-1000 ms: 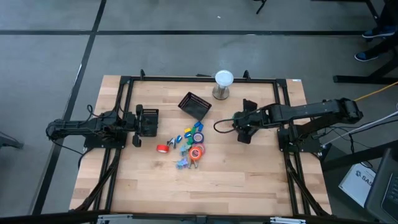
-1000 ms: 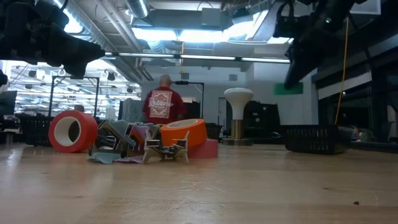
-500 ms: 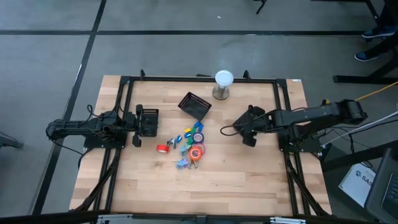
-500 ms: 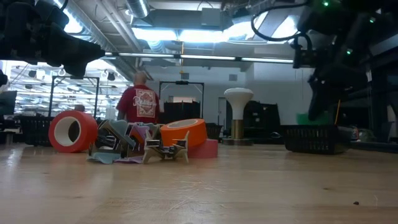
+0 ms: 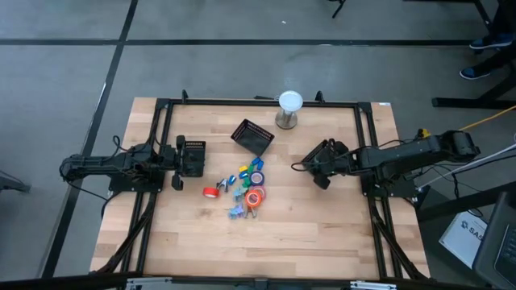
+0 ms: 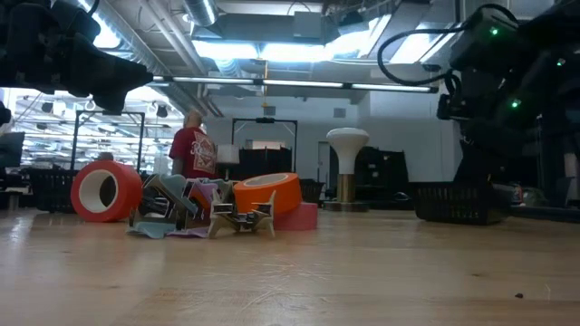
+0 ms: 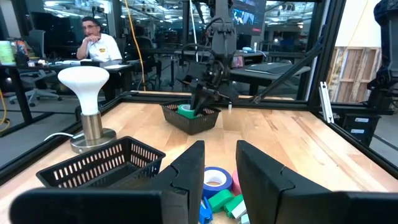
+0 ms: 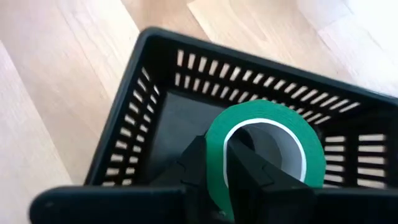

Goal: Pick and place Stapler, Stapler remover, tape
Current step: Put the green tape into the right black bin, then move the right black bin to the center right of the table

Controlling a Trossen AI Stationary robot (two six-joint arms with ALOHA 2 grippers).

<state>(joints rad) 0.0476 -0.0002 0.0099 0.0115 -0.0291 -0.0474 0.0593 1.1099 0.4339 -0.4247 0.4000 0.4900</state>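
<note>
The right gripper (image 8: 214, 152) is down inside a black mesh basket (image 8: 155, 81) on the right half of the wooden table (image 5: 306, 234). Its two fingers are pinched onto the wall of a green tape roll (image 8: 267, 112), one finger outside the ring and one in its hole. The roll sits within the basket walls; I cannot tell whether it touches the floor.

The left gripper (image 7: 219, 155) is held well above the table's left side. Its fingers stand a little apart with nothing between them, pointing toward the pile of small items in the middle.

I count three black baskets: the one the right arm is in, one by the left gripper, and a third basket (image 5: 252, 135) near the back of the table, just beside a lamp with a white dome (image 5: 289, 109).

Besides the green one, four tape rolls are loose on the table. A red roll (image 6: 107, 191) stands on edge at the left of the pile. An orange roll (image 6: 269, 192) leans on the heap, a pink one is just behind it, and a blue roll (image 7: 214, 177) lies near the orange one. In front of the orange roll sits what looks like a claw-shaped stapler remover (image 6: 243, 217). The other small blue and green pieces are too jumbled to count.

Two people show beyond the table: one standing in a red shirt (image 6: 192, 149) and one seated at a desk (image 7: 96, 38).
</note>
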